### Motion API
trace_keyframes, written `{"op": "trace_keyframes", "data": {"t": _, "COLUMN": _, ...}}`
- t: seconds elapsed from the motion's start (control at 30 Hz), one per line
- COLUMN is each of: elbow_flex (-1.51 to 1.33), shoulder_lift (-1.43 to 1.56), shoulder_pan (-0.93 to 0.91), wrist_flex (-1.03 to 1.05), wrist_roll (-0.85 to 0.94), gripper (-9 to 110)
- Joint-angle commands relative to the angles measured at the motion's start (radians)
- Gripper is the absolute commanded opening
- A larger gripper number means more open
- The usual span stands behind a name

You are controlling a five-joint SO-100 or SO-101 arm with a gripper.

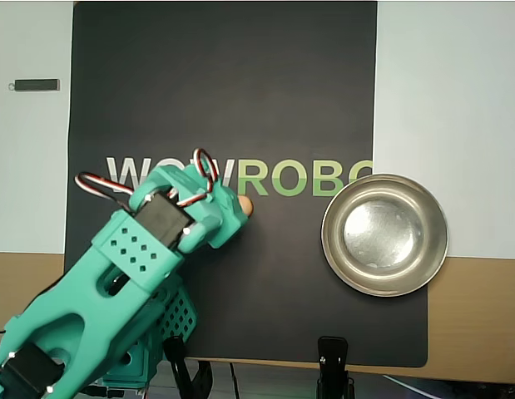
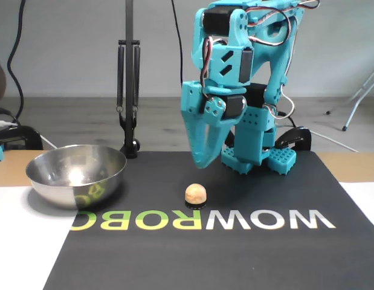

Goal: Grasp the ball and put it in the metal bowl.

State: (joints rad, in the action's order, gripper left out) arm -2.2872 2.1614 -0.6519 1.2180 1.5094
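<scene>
While the ball [image 2: 196, 194] sits untouched on the black mat [image 2: 247, 254], the teal gripper [image 2: 200, 160] hangs in the air above and just behind it.

Seen from the fixed view, the gripper's fingers point down and look pressed together, holding nothing; from overhead the gripper [image 1: 232, 218] covers most of the ball [image 1: 246, 206]. The metal bowl [image 2: 76, 174] stands well apart, empty, at the mat's left edge in the fixed view, at the right [image 1: 384, 235] in the overhead view, beside the "WOWROBO" lettering [image 2: 202, 220].
</scene>
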Motion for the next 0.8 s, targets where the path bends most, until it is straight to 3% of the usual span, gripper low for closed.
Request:
{"op": "trace_keyframes", "data": {"t": 0.0, "elbow_flex": -0.043, "shoulder_lift": 0.066, "shoulder_pan": 0.000, "wrist_flex": -0.043, "wrist_roll": 0.005, "gripper": 0}}
{"op": "trace_keyframes", "data": {"t": 0.77, "elbow_flex": -0.230, "shoulder_lift": 0.186, "shoulder_pan": -0.003, "wrist_flex": -0.130, "wrist_roll": 0.005, "gripper": 1}}
